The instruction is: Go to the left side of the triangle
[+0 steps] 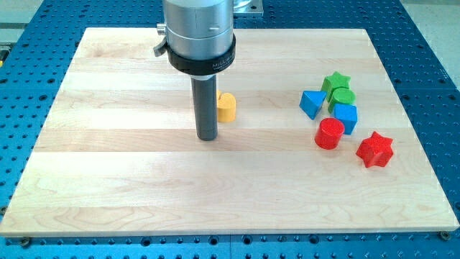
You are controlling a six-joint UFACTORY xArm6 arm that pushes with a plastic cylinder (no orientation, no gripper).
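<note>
You have my tip [208, 137] resting on the wooden board [129, 187] a little left of the view's centre, just beside the yellow block [227, 107], which sits at the tip's upper right and is partly hidden by the rod (its shape is hard to make out, rounded on top). The arm ends in a plain rod, so there is no pincer to be wide, narrow or holding anything. The blue triangle [311, 103] you want lies well apart from the tip, toward the view's right, at the left edge of a cluster. In that cluster you can see a green star [336, 80] at the top, a green cylinder [343, 96] just below it, a blue cube [346, 118] under that and touching it, a red cylinder [330, 134] at the cube's lower left, and a red star [375, 150] nearest the view's bottom right. The board sits on a blue perforated table [431, 65].
</note>
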